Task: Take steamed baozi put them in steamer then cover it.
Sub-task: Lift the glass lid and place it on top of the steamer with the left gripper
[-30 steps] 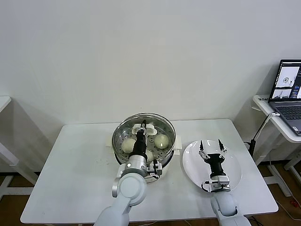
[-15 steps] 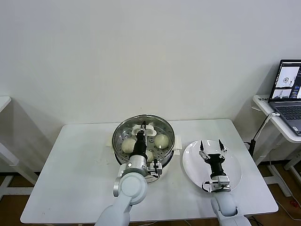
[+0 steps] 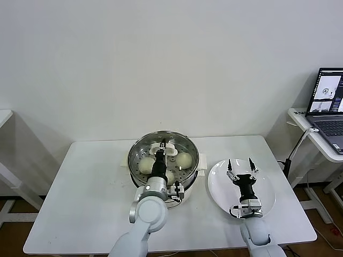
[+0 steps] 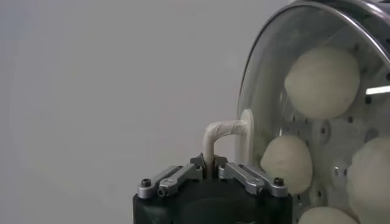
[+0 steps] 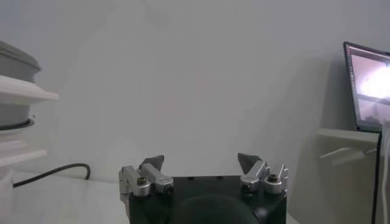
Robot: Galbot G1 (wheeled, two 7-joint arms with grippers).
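Left hand (image 4: 210, 172) clamped on the cover (image 3: 164, 149) handle, holding the lid level over the steamer (image 3: 138, 170) to seat it; baozi (image 4: 323, 82) lie beneath. Right hand (image 3: 240, 166), fingers fully spread and empty, idles above the plate (image 3: 268, 201).

The steamer (image 3: 163, 160) stood mid-worktop (image 3: 80, 198), its mouth closed off by the glass cover (image 3: 164, 152), so no way lay open down to the baozi (image 3: 184, 159) inside. The left gripper (image 3: 163, 146), clamped on the cover's bar handle (image 4: 222, 133), and its arm filled the near approach to the pot. To the left, the worktop lay bare and passable. To the right, a white plate (image 3: 265, 179) sat just beside the steamer, with the right gripper (image 3: 240, 164) spread wide above it.
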